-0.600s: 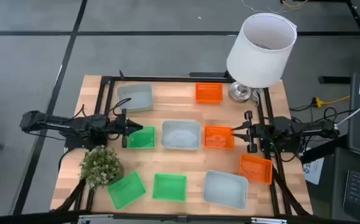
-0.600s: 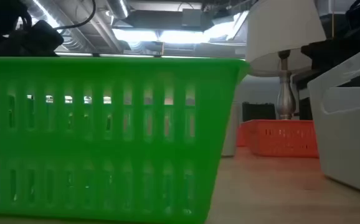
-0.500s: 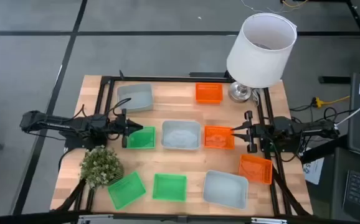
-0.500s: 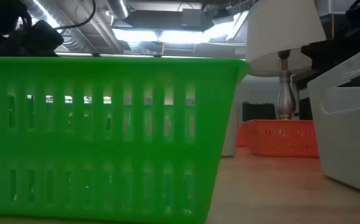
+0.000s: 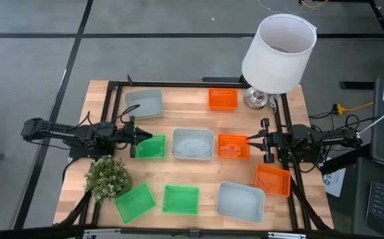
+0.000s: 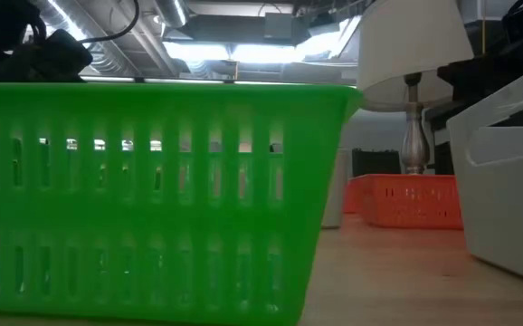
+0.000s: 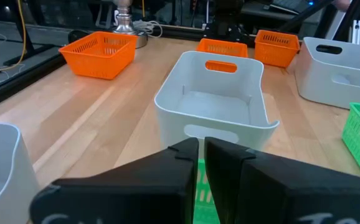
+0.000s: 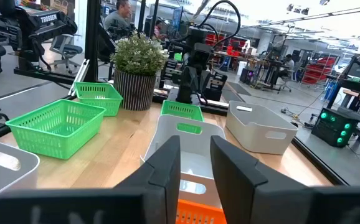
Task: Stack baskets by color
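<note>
Nine baskets lie open side up on the wooden table. My left gripper (image 5: 137, 141) reaches level from the left to the left end of a green basket (image 5: 151, 147). Its fingers (image 7: 181, 151) are nearly together, and green (image 7: 198, 186) shows in the slit. My right gripper (image 5: 250, 142) comes level from the right, open, at the right end of an orange basket (image 5: 232, 146). That basket's rim (image 8: 200, 213) shows low between its fingers. A grey basket (image 5: 193, 144) sits between the green and the orange one. My left gripper has its fingertips at the green basket's left part and is not pinching it. The fingers and gripper body hide the meeting place, so I cannot tell whether they touch it. My right gripper is above the orange basket's right end; I cannot tell whether it touches.
Far row: a grey basket (image 5: 144, 104) and an orange basket (image 5: 222, 99). Near row: two green baskets (image 5: 134, 202) (image 5: 181, 199), a grey one (image 5: 241, 201) and an orange one (image 5: 272, 180). A bushy plant (image 5: 107, 176) stands near left, a white lamp (image 5: 278, 46) far right.
</note>
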Tool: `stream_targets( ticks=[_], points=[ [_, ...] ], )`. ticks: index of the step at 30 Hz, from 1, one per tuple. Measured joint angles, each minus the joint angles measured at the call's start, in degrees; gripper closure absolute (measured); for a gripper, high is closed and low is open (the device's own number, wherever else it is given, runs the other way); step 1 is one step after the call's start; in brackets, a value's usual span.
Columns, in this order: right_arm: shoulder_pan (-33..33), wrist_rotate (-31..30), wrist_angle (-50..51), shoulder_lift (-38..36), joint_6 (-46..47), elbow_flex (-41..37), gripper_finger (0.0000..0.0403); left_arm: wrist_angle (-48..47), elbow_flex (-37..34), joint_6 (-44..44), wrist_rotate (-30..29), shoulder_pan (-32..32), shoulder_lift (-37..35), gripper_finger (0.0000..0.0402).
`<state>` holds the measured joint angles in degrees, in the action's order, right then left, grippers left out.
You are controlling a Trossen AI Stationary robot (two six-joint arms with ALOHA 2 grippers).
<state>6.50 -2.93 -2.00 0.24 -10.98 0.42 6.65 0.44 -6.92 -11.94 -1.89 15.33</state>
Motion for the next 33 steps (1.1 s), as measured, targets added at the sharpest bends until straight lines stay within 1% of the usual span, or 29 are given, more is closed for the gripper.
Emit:
stream_targets(
  ticks=[30,33],
  points=[
    [0.0,0.0,0.0,0.0,0.0,0.0,0.0313,0.0,0.0,0.0,0.0,0.0,0.0,0.0380],
    [0.0,-0.2,0.0,0.0,-2.5,0.0,0.0313,0.0,0.0,0.0,0.0,0.0,0.0,0.0380]
  ],
)
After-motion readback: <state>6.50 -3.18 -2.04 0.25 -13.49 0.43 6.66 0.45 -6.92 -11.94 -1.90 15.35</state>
